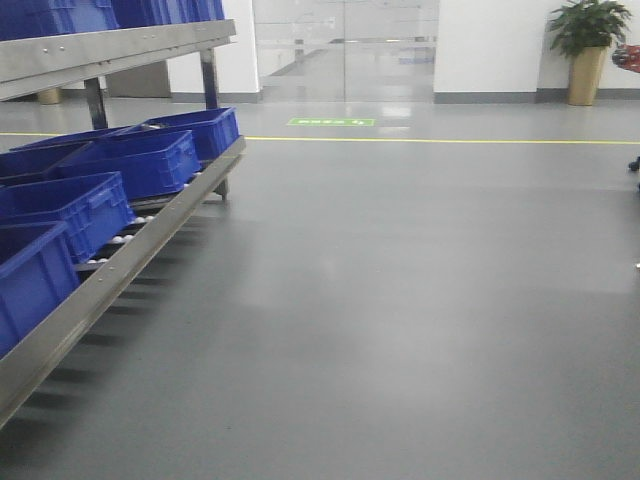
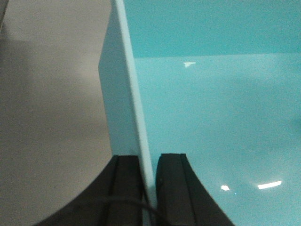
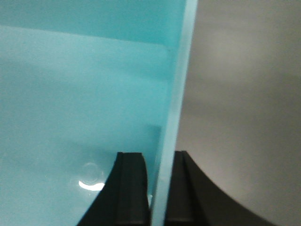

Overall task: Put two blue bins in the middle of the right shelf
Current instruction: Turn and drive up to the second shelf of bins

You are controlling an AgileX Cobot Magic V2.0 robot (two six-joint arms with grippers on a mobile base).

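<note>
A pale cyan blue bin (image 2: 211,117) fills the left wrist view, its smooth inside and floor showing. My left gripper (image 2: 149,157) is shut on the bin's left wall (image 2: 127,94), one finger outside and one inside. In the right wrist view the same pale cyan inside of the blue bin (image 3: 70,94) shows, and my right gripper (image 3: 160,157) is shut on its right wall (image 3: 176,94) in the same way. Neither the bin nor the grippers appear in the front view. The right shelf is out of view.
At the left of the front view stands a metal roller rack (image 1: 150,235) with several dark blue bins (image 1: 130,160) on its sloping level and more above. Grey floor (image 1: 400,300) stretches ahead to a yellow line (image 1: 450,141), glass doors (image 1: 345,50) and a potted plant (image 1: 588,50).
</note>
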